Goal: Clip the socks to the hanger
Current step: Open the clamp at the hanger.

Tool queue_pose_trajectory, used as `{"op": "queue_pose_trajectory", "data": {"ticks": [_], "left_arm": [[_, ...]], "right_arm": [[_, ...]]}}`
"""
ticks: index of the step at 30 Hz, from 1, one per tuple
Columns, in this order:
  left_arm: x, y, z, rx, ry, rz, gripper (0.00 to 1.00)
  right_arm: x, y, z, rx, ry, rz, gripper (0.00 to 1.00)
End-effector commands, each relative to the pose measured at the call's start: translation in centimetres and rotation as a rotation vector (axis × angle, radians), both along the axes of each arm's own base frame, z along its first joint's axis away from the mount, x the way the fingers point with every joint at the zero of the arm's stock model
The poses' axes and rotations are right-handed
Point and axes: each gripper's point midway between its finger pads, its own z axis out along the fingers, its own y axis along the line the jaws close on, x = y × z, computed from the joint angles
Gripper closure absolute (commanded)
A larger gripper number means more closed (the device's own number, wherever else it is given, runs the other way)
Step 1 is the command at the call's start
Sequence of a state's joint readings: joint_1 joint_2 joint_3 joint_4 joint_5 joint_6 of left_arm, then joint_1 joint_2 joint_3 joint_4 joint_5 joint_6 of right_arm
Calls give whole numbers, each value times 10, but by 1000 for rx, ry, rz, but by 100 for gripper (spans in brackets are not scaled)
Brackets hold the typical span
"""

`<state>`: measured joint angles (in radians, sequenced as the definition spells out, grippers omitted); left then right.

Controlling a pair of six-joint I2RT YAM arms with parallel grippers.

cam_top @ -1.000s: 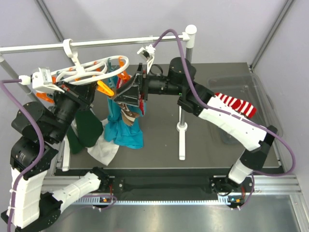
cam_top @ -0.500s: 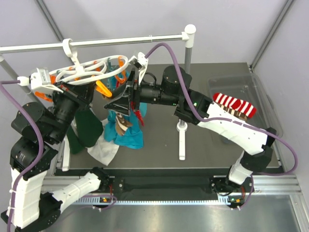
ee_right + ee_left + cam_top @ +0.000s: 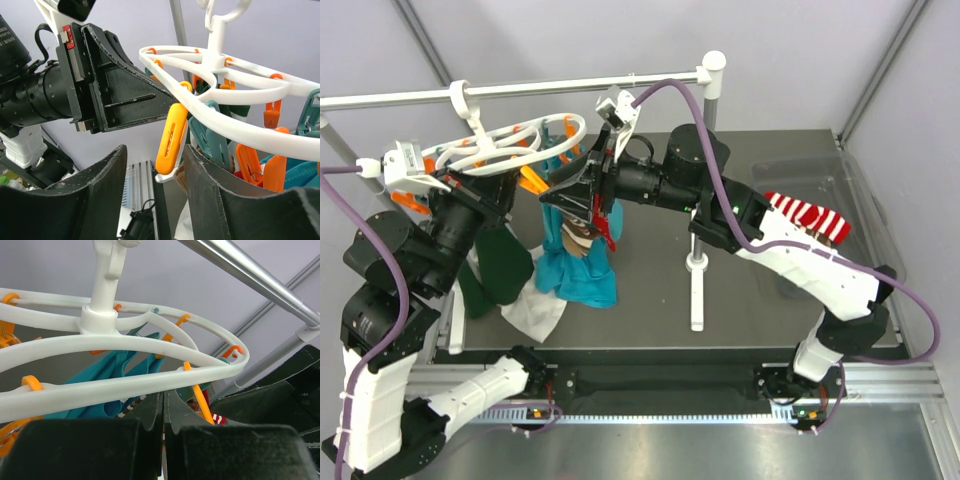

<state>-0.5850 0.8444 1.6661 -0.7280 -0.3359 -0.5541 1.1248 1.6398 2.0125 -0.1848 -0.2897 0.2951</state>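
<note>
From above, we could not make out the right gripper's [image 3: 582,197] fingertips against the teal garment [image 3: 582,275], and the gripper covered most of a brown sock [image 3: 582,243]. In the left wrist view the hanger [image 3: 125,347] ran off the left edge, and the top edge cut off its hook [image 3: 112,260]. By the table's [image 3: 770,300] right edge, the red sock [image 3: 808,217] perhaps lay partly under the right arm [image 3: 790,255].

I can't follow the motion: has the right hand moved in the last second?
Yes. The right hand has shifted left, away from the upright post and toward the hanger.
</note>
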Motion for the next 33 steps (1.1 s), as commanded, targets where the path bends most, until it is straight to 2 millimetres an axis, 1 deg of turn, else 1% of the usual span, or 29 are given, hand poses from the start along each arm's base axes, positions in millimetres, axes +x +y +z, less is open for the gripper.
{"op": "queue_pose_trajectory", "data": {"ticks": [1,6,9,12,13,16,18,19,21,23,24,25,26,29,30,31,32,33], "left_arm": [[-1,-3,7,-23,-15,-16,100],[-2,-3,10,-43,-19,-18,100],[-3,-3,11,-50,-19,-23,100],[-2,-4,8,-49,-13,-23,100],[-3,-4,8,-50,-15,-26,100],[-4,-4,7,-49,-12,-28,100],[-6,-4,6,-61,-1,-29,95],[-8,-3,7,-70,-2,-35,93],[-8,-6,7,-80,2,-49,94],[-8,-7,5,-94,18,-48,84],[-9,-6,3,-95,28,-48,74],[-8,-5,2,-102,37,-37,60],[-9,-4,2,-129,44,-36,54],[-12,-2,2,-161,60,-29,42],[-13,-1,5,-167,59,-25,42],[-12,0,2,-163,77,-18,42],[-11,1,2,-181,85,-6,38],[-11,1,3,-188,87,-7,26]], "right_arm": [[2,3,11,25,-30,-15,52],[6,9,5,19,-25,-16,54],[8,12,3,15,-23,-19,58],[10,13,2,15,-18,-30,71],[11,13,2,16,-18,-33,80],[13,12,3,18,-19,-48,91],[15,12,3,14,-16,-68,99],[15,11,3,14,-16,-72,100],[16,13,2,10,-20,-75,100],[14,14,1,6,-26,-77,100],[13,14,2,6,-28,-79,100],[12,14,3,6,-30,-81,100],[13,15,1,0,-36,-87,100],[13,15,-1,-10,-43,-101,100],[14,14,-1,-14,-46,-105,100],[13,15,-2,-13,-45,-105,100],[14,15,-1,-12,-47,-108,100],[14,15,-1,-11,-49,-107,100]]}}
